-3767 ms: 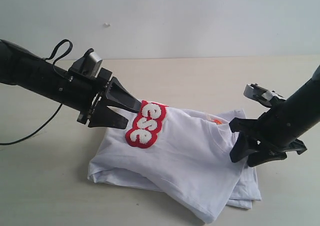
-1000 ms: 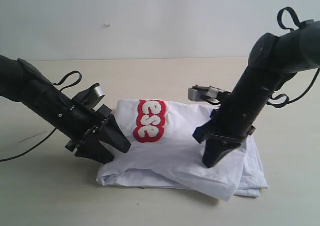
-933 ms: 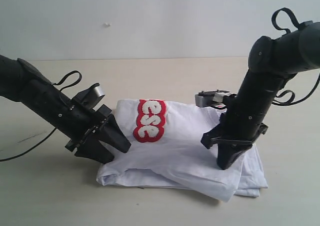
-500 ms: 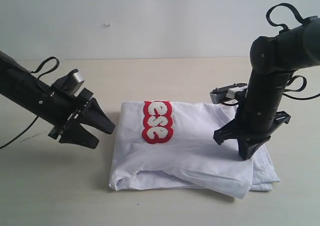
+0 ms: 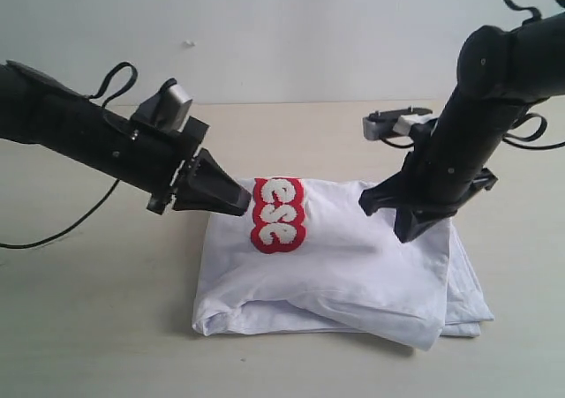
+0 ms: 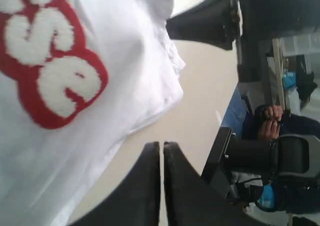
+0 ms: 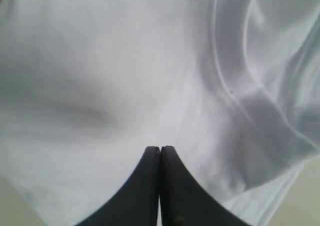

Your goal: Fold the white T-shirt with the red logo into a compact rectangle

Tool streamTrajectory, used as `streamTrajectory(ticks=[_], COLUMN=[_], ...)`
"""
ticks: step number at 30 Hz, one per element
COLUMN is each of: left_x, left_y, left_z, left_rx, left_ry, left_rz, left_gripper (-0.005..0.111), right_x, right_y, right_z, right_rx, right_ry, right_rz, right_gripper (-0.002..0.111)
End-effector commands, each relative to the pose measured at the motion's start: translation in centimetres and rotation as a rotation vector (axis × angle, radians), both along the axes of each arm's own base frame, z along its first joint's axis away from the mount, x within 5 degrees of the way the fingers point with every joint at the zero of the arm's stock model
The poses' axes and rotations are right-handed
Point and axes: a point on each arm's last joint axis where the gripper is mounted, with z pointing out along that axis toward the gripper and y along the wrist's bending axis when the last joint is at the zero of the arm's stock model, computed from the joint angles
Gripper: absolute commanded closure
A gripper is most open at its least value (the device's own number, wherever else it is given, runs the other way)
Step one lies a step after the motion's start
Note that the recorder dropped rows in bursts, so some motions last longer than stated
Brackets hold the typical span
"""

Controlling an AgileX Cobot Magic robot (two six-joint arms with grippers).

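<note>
We find the white T-shirt (image 5: pixel 353 266) lying on the worktop (image 5: pixel 97 327) a little toward 3 o'clock of the exterior view's centre. It is already doubled into a stacked, roughly rectangular bundle. The red logo (image 5: pixel 276 214) shows on the top layer, toward 10 o'clock of the bundle, with all of its lettering visible.

In our judgement the folding is largely done. What remains is squaring. Under-layers stick out past the top layer at 4 o'clock, and the near edge bulges (loosely, not flat).

The left arm reaches in low from 9 o'clock. The left claw (image 5: pixel 240 206) sits just beside the logo, at its 9 o'clock. Its wrist view shows the fingers (image 6: pixel 150 176) pressed together with nothing between them, over bare worktop beside the cloth edge.

The right arm stands steep and bent at 2 o'clock of the bundle. The right claw (image 5: pixel 408 232) points down at the cloth, and its fingertips (image 7: pixel 152 158) are closed and empty. We cannot tell whether they touch the fabric.
</note>
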Motion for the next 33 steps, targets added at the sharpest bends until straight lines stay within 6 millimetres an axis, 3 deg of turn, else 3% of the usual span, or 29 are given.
streamTrajectory(ticks=[1,8,14,22,33], left_x=[-1.5,-1.9,-1.7,-0.7,1.5], left_y=[-2.9,-6.4,-7.6,-7.3,-4.2], left_z=[0.5,-1.0,-3.2,-6.9,-7.6], left_rx=[-0.032,0.128,0.210,0.318,0.368], left_ry=[-0.059,-0.267,-0.332,-0.328,-0.312], left_rz=[-0.098,-0.064,-0.033,0.047,0.160], left_gripper=[0.107,0.107,0.107,0.107,0.107], right_x=[0.0,-0.9,-1.8,-2.7,-2.7], right_y=[-0.2,-0.9,-1.0,-1.1,-1.1], right_z=[3.4,7.2,9.6,11.1,11.2], right_rx=[0.005,-0.030,-0.012,-0.005,-0.005], right_ry=[-0.145,-0.258,-0.321,-0.348,-0.351], right_rz=[-0.021,-0.063,-0.068,-0.066,-0.061], right_gripper=[0.108,0.108,0.108,0.108,0.108])
